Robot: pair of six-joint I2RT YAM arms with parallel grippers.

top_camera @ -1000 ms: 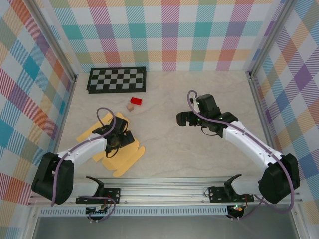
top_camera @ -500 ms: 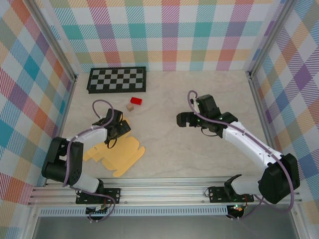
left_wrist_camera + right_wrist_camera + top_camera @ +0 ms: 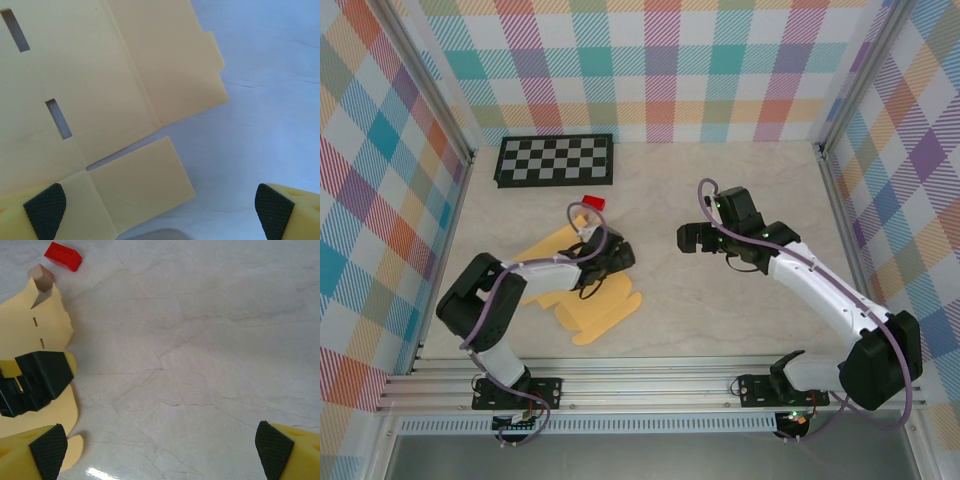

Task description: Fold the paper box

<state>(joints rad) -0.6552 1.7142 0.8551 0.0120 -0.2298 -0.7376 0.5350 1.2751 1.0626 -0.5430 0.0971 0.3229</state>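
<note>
The flat yellow-orange die-cut cardboard sheet (image 3: 595, 315) lies on the pale worktop (image 3: 720, 180) directly under the nearer, wide-open, empty left gripper (image 3: 620, 259), well apart from the equally open, empty right gripper (image 3: 688, 238).

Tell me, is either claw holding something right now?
No, nothing is held. The left claw is wide open over the flat paper box, and the right claw is open above the table.
</note>
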